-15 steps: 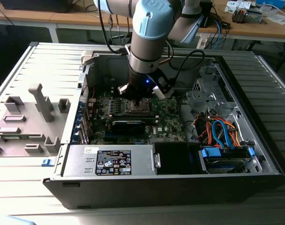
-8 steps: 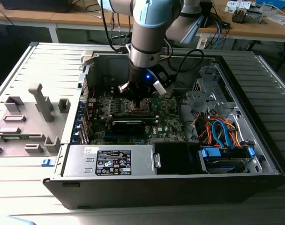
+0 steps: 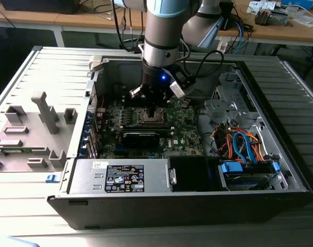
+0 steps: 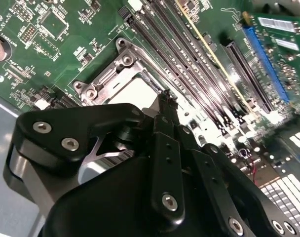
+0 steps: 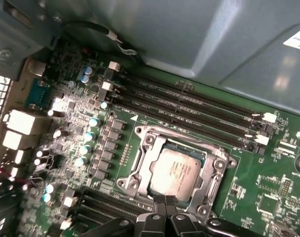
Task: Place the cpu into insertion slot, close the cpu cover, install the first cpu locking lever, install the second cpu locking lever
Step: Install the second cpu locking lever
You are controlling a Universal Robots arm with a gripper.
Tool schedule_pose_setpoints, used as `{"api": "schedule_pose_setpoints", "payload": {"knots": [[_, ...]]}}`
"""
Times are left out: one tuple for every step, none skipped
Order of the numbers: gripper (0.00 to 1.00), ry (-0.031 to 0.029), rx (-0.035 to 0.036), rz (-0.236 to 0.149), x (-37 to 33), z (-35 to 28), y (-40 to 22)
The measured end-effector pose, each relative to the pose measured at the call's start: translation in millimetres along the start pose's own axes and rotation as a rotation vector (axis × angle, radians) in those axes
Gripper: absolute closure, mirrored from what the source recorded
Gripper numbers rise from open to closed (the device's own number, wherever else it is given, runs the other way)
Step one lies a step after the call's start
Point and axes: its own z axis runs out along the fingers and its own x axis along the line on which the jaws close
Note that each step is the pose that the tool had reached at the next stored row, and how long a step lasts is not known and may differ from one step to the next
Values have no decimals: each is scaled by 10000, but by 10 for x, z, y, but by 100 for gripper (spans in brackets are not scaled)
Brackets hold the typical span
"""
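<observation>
First wrist view: we're seeing the cpu (image 5: 175,171) sitting in the insertion slot (image 5: 140,168), the cpu cover (image 5: 216,170) lying down around it. Gripper (image 5: 165,201) is hovering at the socket edge, fingers pinched together, holding nothing.

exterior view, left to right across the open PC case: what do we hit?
Grey plastic fixture → green motherboard, with the gripper over the insertion slot → orange and blue cable bundle → case's right wall.

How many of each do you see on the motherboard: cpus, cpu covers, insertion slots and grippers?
cpu: 1
cpu cover: 1
insertion slot: 1
gripper: 1
Total: 4
</observation>
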Motion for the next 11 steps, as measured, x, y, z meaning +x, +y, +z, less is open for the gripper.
{"api": "schedule_pose_setpoints", "payload": {"knots": [[89,0,1,1,2,-20,0],[89,0,1,1,4,-48,0],[89,-1,0,1,5,-62,0],[89,-1,0,1,5,-68,-1],[89,-3,-3,1,5,-68,0],[89,-3,-3,1,5,-68,0],[89,-3,-3,1,5,-68,0],[89,-1,-2,1,5,-70,0],[89,-1,-1,1,5,-70,-1],[89,-1,-1,1,5,-70,-1],[89,-1,-2,1,5,-70,-1]]}}
